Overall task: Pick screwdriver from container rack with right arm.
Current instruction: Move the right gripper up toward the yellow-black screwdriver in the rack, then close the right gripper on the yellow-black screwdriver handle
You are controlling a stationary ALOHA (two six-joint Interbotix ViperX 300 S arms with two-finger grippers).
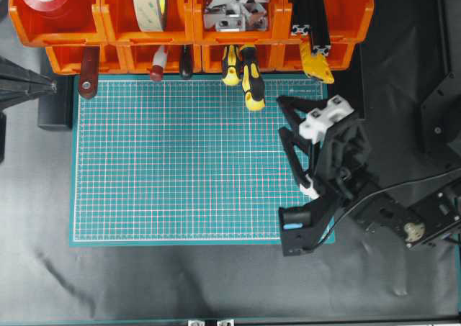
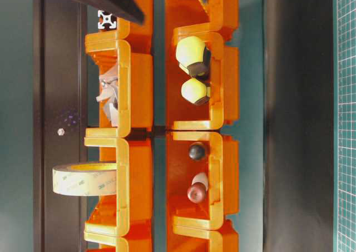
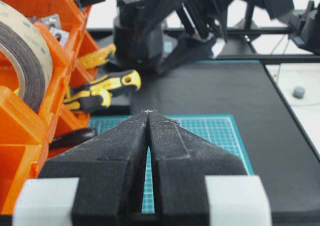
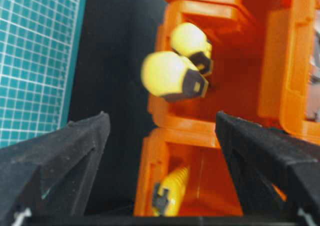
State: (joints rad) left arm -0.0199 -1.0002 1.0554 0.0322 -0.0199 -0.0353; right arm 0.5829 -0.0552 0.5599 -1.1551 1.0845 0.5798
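The orange container rack (image 1: 180,31) runs along the far edge of the mat. The long screwdriver (image 1: 251,83), with a thick yellow-and-black handle, sticks out of a front bin further than the shorter one (image 1: 230,67) beside it. Its shaft is hidden in the bin. It also shows in the table-level view (image 2: 192,54), the left wrist view (image 3: 112,84) and the right wrist view (image 4: 170,76). My right gripper (image 1: 282,115) is open and empty, just right of the handle and apart from it; in its wrist view (image 4: 161,117) the handle lies ahead between the fingers. My left gripper (image 3: 148,112) is shut and empty at the far left (image 1: 52,86).
A yellow-handled tool (image 1: 315,65) lies in the bin right of the screwdrivers, nearest my right gripper. A red-handled tool (image 1: 157,63), a black-handled one (image 1: 186,61) and a brown handle (image 1: 88,74) poke from other front bins. The back row holds tape (image 1: 150,2), brackets and black extrusions. The green cutting mat (image 1: 180,168) is in front.
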